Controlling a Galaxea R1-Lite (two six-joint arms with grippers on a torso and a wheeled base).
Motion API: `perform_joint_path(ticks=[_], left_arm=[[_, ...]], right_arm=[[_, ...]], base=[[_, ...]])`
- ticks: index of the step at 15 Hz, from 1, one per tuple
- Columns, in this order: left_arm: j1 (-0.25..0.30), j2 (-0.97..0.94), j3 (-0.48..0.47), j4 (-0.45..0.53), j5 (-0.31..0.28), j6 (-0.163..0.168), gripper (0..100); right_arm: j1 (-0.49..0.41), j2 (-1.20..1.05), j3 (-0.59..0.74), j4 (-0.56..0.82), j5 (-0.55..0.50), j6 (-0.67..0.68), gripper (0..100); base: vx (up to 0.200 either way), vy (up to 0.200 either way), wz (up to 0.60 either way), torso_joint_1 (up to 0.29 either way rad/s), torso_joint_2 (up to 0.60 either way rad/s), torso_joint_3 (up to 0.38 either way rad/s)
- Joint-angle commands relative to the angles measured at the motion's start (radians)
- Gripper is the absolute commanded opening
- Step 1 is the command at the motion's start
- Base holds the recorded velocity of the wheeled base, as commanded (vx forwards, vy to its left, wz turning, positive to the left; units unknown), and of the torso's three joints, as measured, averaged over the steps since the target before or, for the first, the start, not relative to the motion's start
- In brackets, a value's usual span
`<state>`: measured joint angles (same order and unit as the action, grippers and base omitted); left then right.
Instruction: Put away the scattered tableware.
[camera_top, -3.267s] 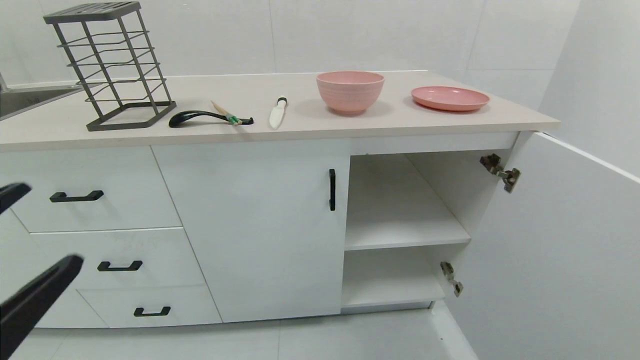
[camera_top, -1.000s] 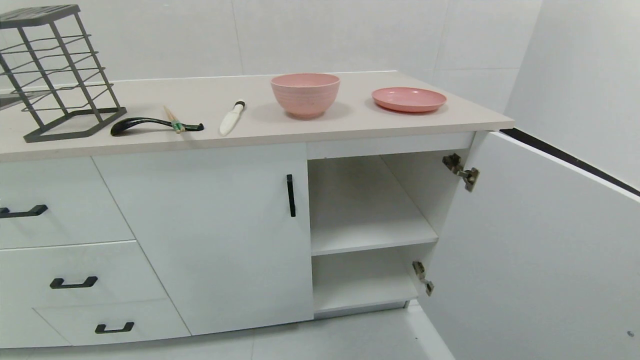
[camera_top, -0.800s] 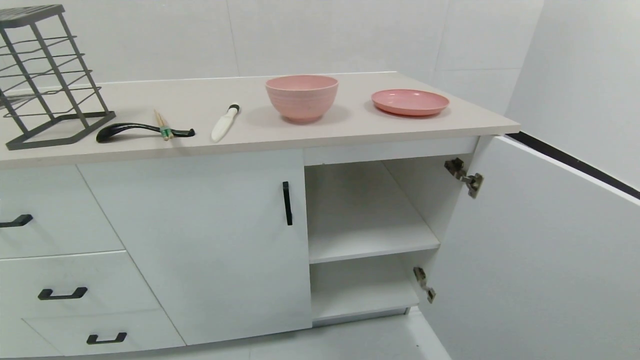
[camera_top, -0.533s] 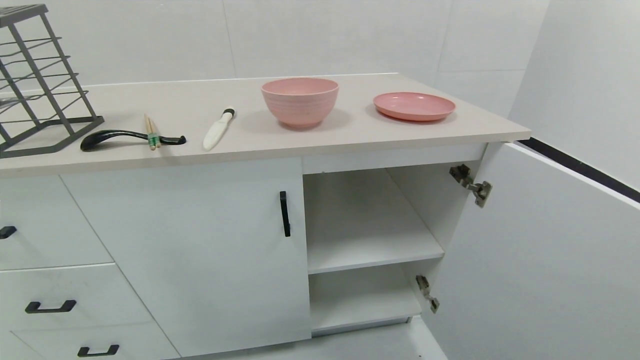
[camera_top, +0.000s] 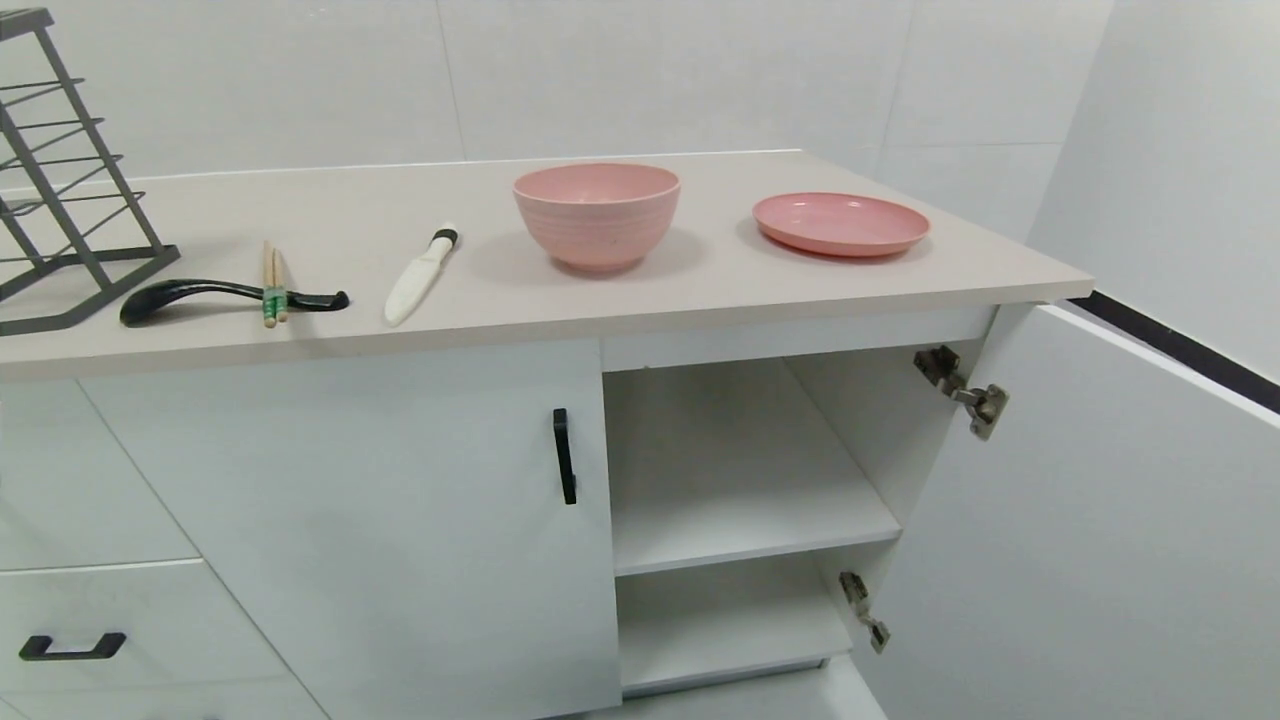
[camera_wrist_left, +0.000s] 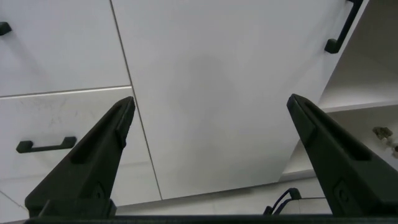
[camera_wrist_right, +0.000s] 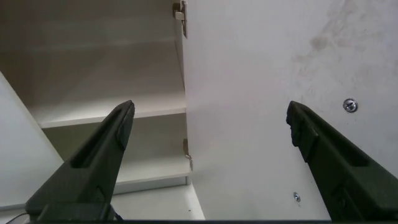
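On the beige countertop (camera_top: 720, 285) stand a pink bowl (camera_top: 597, 214) and, to its right, a pink plate (camera_top: 840, 223). Left of the bowl lie a white knife with a black handle (camera_top: 418, 277), a pair of chopsticks (camera_top: 271, 285) and a black ladle (camera_top: 215, 297); the chopsticks rest across the ladle's handle. My left gripper (camera_wrist_left: 208, 109) is open, low in front of the closed cabinet door (camera_wrist_left: 211, 93). My right gripper (camera_wrist_right: 208, 112) is open too, facing the inside of the open cabinet door (camera_wrist_right: 267, 106) and the shelves (camera_wrist_right: 106, 109).
A dark wire rack (camera_top: 55, 200) stands at the counter's left end. The right cabinet is open, its door (camera_top: 1110, 520) swung out to the right, with two bare shelves (camera_top: 740, 500) inside. Drawers with black handles (camera_top: 72, 646) are at lower left.
The head view has shifted: the counter now sits lower, closer and further left in the picture, so the camera has moved. The tableware has kept its places on the counter.
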<state>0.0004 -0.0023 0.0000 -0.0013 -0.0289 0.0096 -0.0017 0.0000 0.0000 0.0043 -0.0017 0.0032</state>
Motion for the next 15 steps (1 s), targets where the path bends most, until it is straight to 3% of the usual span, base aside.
perform_joint_path(ticks=[1, 3, 7, 10, 12, 15], left_arm=[[0.001, 0.002, 0.0, 0.0, 0.0, 0.0, 100], [0.001, 0.002, 0.0, 0.0, 0.0, 0.001, 100], [0.0, 0.002, 0.0, 0.0, -0.002, 0.001, 100], [0.001, 0.002, 0.0, 0.0, -0.002, 0.0, 100], [0.001, 0.002, 0.0, 0.0, 0.0, 0.0, 100], [0.0, 0.002, 0.0, 0.0, 0.0, 0.001, 100]], right_arm=[[0.0, 0.0, 0.0, 0.0, 0.0, 0.0, 100], [0.0, 0.0, 0.0, 0.0, 0.0, 0.0, 100], [0.0, 0.0, 0.0, 0.0, 0.0, 0.0, 100], [0.0, 0.0, 0.0, 0.0, 0.0, 0.0, 100], [0.0, 0.0, 0.0, 0.0, 0.0, 0.0, 100], [0.0, 0.0, 0.0, 0.0, 0.0, 0.0, 100]], base=[[0.0, 0.2, 0.0, 0.002, 0.0, 0.002], [0.0, 0.2, 0.0, -0.005, 0.0, 0.002], [0.0, 0.0, 0.0, 0.0, 0.0, 0.0], [0.2, 0.0, 0.0, 0.002, 0.0, 0.002], [0.2, -0.2, 0.0, -0.002, 0.0, 0.01], [0.0, 0.0, 0.0, 0.0, 0.0, 0.0]])
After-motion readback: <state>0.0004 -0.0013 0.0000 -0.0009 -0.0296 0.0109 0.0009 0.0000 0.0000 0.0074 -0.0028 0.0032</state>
